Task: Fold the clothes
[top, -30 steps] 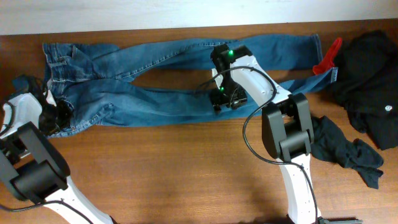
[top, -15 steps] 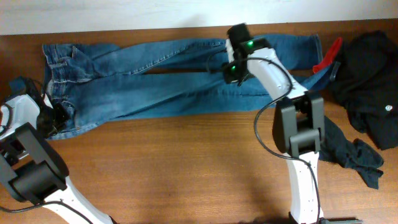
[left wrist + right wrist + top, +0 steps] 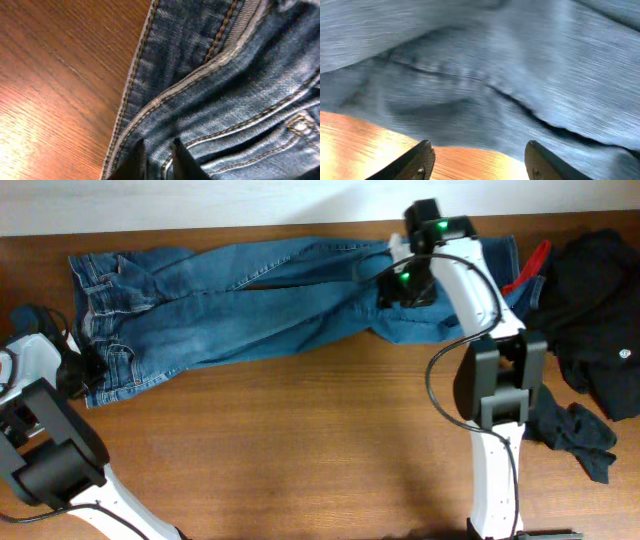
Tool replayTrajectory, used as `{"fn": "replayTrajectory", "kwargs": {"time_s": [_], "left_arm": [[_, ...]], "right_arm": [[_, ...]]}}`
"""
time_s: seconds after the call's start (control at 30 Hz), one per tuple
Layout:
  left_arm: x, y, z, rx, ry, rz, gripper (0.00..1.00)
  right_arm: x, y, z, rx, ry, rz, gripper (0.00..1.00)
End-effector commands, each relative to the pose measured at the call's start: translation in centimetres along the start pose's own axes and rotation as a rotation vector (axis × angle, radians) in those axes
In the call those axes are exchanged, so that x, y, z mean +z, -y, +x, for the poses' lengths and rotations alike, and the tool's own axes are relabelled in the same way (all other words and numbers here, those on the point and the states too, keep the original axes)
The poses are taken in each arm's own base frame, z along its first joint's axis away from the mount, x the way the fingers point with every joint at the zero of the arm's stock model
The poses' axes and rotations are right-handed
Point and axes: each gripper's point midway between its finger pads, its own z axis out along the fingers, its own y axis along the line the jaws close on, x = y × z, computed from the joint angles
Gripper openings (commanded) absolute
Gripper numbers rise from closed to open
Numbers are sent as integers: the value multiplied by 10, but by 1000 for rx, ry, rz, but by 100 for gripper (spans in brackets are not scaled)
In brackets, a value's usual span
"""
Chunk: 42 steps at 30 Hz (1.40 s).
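Observation:
The blue denim jeans [image 3: 230,310] lie along the far side of the table, waist at the left, both legs running right and lying close together. My left gripper [image 3: 82,370] is at the waist's near corner. In the left wrist view its fingers [image 3: 159,160] are slightly open over the jeans [image 3: 225,90] beside the stitched hem. My right gripper [image 3: 405,285] hovers over the legs near their right end. In the right wrist view its fingers [image 3: 479,157] are wide apart and empty, with bare wood between them and denim [image 3: 495,60] just beyond.
A pile of black clothes [image 3: 600,310] lies at the far right, with a red item [image 3: 525,270] beside the leg ends. Another black garment [image 3: 560,425] lies right of the right arm's base. The wooden table [image 3: 300,450] stretches toward the front.
My right gripper has moved right and toward the table's back. The near leg has swung up against the far leg. My left gripper has stayed at the waist corner.

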Motion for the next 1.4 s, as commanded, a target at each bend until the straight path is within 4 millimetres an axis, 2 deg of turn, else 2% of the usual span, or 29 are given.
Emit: {"fn": "replayTrajectory", "kwargs": {"time_s": [0.0,0.07,0.13,0.17,0.23,0.3,0.43,0.47,0.53,0.67,0.73,0.8,0.87,0.93,1.03,1.2,1.37], "left_arm": [[4,5,1,-12,-4,54,20],[4,6,-2,-10,9,56,19],[4,6,-3,-4,15,58,20],[4,6,-4,-4,17,58,20],[4,6,-4,-4,17,58,21],[4,6,-4,-4,18,58,20],[4,6,-5,8,22,55,20],[4,6,-6,11,26,55,20],[4,6,-8,12,34,56,20],[3,7,-12,23,52,57,21],[3,7,-15,23,64,58,20],[3,7,-19,46,80,59,21],[3,9,-21,74,90,66,21],[1,23,-23,153,107,146,20],[-4,43,-27,220,135,254,20],[-5,64,-24,332,148,267,20],[-5,77,-27,363,168,259,21]], "right_arm": [[8,-16,-2,-82,22,51,38],[29,-19,-4,-89,32,49,19],[46,-18,-6,-87,50,48,9],[64,-15,-5,-50,65,41,4],[74,-13,4,-44,41,40,4],[87,-8,23,-34,-14,49,4],[109,5,82,-4,-194,79,4],[110,6,99,6,-253,82,4],[104,6,118,20,-330,85,4],[84,-8,144,11,-438,89,4],[78,-21,147,-18,-448,91,4],[71,-37,140,-74,-405,86,4],[59,-62,119,-168,-289,69,4],[45,-86,96,-253,-160,50,4],[31,-111,64,-311,8,25,4],[33,-126,17,-340,199,1,4],[42,-125,0,-342,256,-2,4]]}}
